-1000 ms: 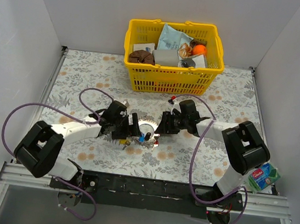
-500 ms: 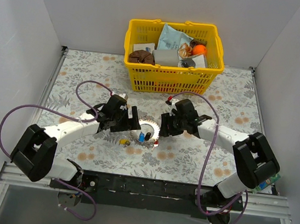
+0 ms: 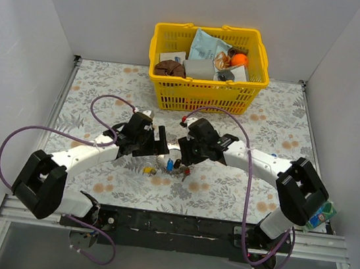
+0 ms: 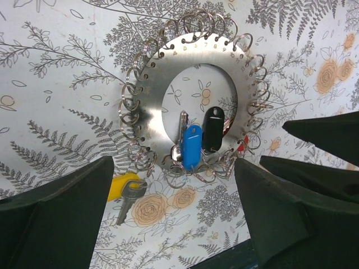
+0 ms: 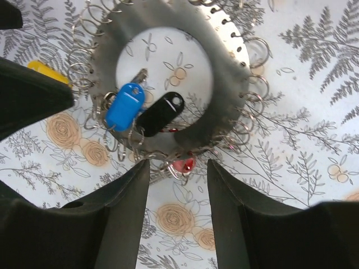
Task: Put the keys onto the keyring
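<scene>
The keyring (image 4: 150,101) is a flat silver ring edged with many small wire loops, lying on the flowered cloth. A blue key (image 4: 192,147) and a black key (image 4: 213,129) hang at its near inner edge. A red key (image 5: 183,165) sits at the rim, and a yellow key (image 4: 124,188) lies just outside it. My left gripper (image 4: 174,224) is open and empty, just short of the ring. My right gripper (image 5: 178,168) is open and empty above the ring's rim, its fingertips astride the red key. In the top view the right gripper (image 3: 181,151) covers the right part of the keyring (image 3: 172,151), and the left gripper (image 3: 163,143) faces it.
A yellow basket (image 3: 205,93) full of packets stands at the back, behind both grippers. Purple cables loop over the cloth beside each arm. A small green packet (image 3: 319,212) sits by the right arm's base. White walls close in the left, right and back.
My right gripper has moved left and now hangs over the keyring. My left gripper pulled back from the keys and up a little. The keys and ring stay put.
</scene>
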